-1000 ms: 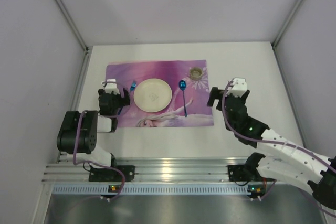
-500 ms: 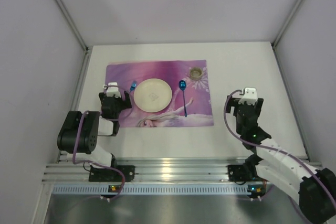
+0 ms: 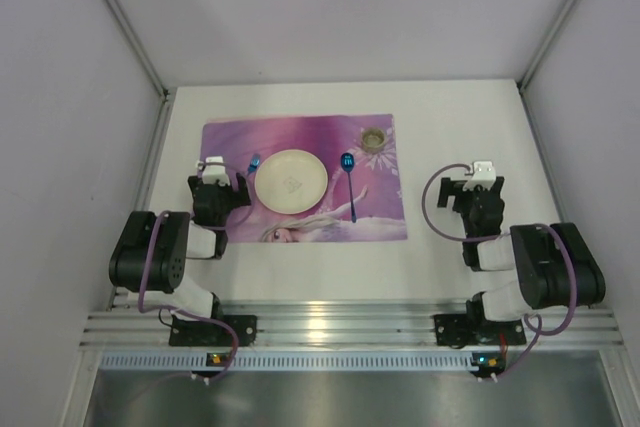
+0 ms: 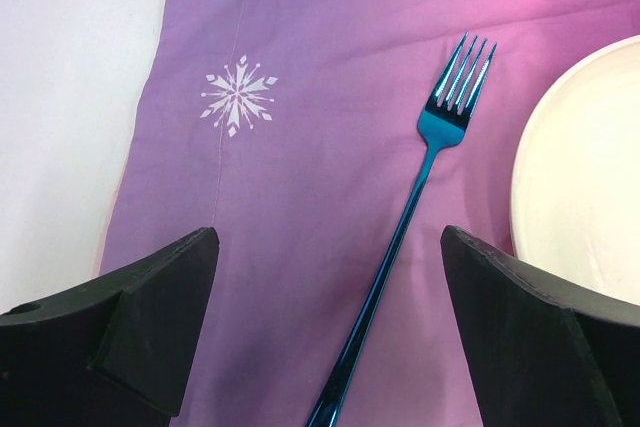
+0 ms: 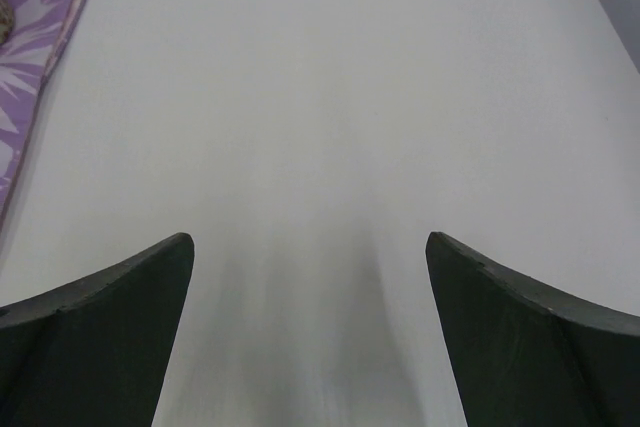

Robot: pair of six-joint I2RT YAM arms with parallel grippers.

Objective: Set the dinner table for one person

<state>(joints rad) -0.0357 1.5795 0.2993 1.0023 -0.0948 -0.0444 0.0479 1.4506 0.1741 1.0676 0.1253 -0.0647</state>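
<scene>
**Inside a robotics lab test cell.** We are looking into a research enclosure, not a dining room. Plain pale wall panels (image 3: 340, 7) close it in on three sides, joined at the corners by bare metal struts (image 3: 125, 22). Along the near edge runs a ribbed aluminium rail (image 3: 340, 325). Two black-and-white robot arms, the left arm (image 3: 150, 252) and the right arm (image 3: 545, 272), are bolted to it and looped with purple cables (image 3: 425, 197). Small indicator lights (image 3: 213, 358) glow below the rail. We see one domestic touch: a purple snowflake placemat (image 3: 300, 137) and a cream plate (image 3: 290, 181) on the white dinner table (image 3: 470, 117).
</scene>
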